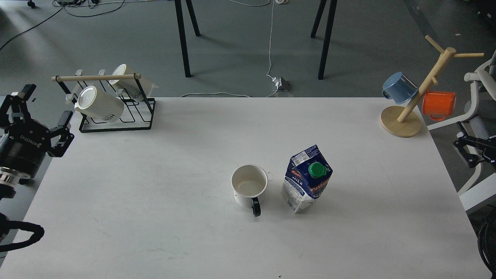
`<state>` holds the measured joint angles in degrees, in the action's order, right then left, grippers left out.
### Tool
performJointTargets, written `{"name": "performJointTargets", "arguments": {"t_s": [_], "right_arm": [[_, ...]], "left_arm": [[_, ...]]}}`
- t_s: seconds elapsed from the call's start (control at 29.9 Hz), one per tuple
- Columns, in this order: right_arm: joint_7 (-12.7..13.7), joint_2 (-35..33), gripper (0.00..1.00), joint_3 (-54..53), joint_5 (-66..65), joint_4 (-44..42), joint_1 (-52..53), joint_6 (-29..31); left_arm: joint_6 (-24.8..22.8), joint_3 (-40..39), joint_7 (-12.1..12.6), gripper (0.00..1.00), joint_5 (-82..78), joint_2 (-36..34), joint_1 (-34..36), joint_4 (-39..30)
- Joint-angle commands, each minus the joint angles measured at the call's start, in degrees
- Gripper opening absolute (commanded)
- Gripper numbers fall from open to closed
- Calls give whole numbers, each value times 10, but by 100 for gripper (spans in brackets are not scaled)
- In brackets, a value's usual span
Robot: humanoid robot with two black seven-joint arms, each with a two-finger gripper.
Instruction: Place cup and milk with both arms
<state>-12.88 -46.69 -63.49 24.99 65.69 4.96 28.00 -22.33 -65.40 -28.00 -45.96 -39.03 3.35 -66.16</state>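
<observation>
The cream-white cup (249, 186) stands upright on the white table (155, 193) just right of centre, its black handle toward me. The blue and white milk carton (306, 180) with a green cap stands close to the cup's right, not touching it. My left gripper (45, 105) is open and empty at the table's left edge, far from both. My right gripper (465, 145) is open and empty beyond the table's right edge, partly cut off by the view's edge.
A black wire rack (116, 116) with two cream lettered mugs stands at the back left. A wooden mug tree (403, 116) holding a blue mug and an orange mug stands at the back right. A white chair (478, 116) is beside the right edge.
</observation>
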Motion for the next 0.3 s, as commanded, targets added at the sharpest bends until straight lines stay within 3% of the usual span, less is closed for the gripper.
{"name": "performJointTargets", "arguments": {"t_s": [0.0, 0.27], "right_arm": [[-2, 5, 98, 28, 1, -37, 59, 0], [-6, 27, 98, 30, 1, -36, 65, 0]], "left_arm": [[0, -1, 0, 99, -1, 8, 3, -4], [0, -3, 0, 99, -1, 12, 4, -5]]}}
